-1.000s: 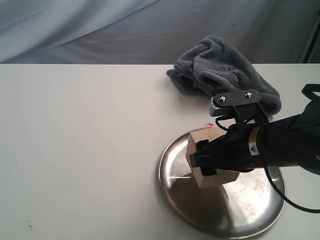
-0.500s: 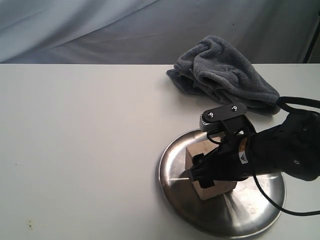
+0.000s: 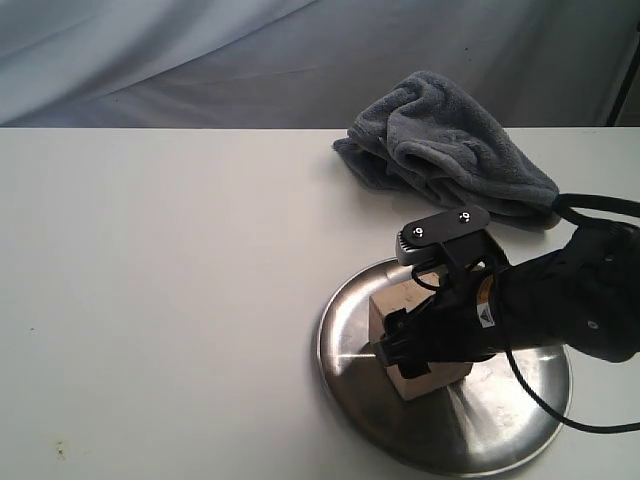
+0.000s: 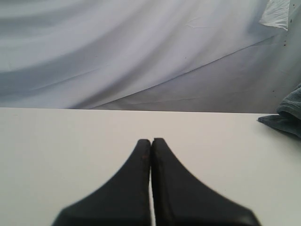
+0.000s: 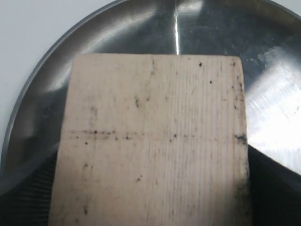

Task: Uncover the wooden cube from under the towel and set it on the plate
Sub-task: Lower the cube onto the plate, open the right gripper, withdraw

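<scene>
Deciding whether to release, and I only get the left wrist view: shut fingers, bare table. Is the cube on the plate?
Observer: Yes, the wooden cube appears to sit flat inside the plate.
Operator: Is the right gripper on it?
Observer: The right gripper clasps it, with a finger against each side.
Operator: Is the towel in the way?
Observer: No, the towel lies bunched behind the plate, apart from it.

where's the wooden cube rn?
Exterior view, right side: the wooden cube is on the plate, clasped by the right gripper, with the towel behind it.
</scene>
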Controlling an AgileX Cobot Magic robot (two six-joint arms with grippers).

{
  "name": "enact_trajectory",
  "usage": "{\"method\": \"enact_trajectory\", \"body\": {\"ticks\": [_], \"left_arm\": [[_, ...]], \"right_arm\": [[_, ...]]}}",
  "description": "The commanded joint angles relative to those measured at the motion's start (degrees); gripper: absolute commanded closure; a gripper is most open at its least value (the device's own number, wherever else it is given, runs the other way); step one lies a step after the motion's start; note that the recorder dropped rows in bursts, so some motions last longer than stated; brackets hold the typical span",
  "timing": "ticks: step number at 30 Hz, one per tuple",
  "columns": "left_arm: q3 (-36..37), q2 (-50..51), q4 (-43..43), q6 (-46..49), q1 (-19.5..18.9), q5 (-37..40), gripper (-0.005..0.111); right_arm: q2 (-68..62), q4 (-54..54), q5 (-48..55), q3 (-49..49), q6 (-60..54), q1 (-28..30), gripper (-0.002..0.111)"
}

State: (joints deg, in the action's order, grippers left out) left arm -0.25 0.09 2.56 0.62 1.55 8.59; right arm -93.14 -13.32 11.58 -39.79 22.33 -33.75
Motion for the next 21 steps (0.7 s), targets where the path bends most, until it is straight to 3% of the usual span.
{"method": "enact_trajectory", "body": {"ticks": [1, 4, 16, 19, 21], "left_arm": [[0.25, -0.09, -0.04, -0.12, 0.05, -0.23, 0.105], [0.25, -0.09, -0.04, -0.12, 0.05, -0.23, 0.105], [0.25, -0.09, -0.04, -0.12, 0.05, -0.23, 0.105], [0.25, -0.09, -0.04, -0.12, 0.05, -0.23, 0.105], [0.25, -0.09, -0.04, -0.12, 0.05, -0.23, 0.105]], "right_arm": [[0.32, 0.04, -1.86, -0.06, -0.65, -0.07, 0.029], [0.58, 0.04, -1.97, -0.06, -0.65, -0.07, 0.024], [12.15, 0.69, -3.95, -0.06, -1.85, 0.66, 0.025], [16.00, 0.83, -9.82, -0.06, -4.36, 3.47, 0.031], [18.01, 0.94, -13.86, -0.06, -4.36, 6.84, 0.041]]}}
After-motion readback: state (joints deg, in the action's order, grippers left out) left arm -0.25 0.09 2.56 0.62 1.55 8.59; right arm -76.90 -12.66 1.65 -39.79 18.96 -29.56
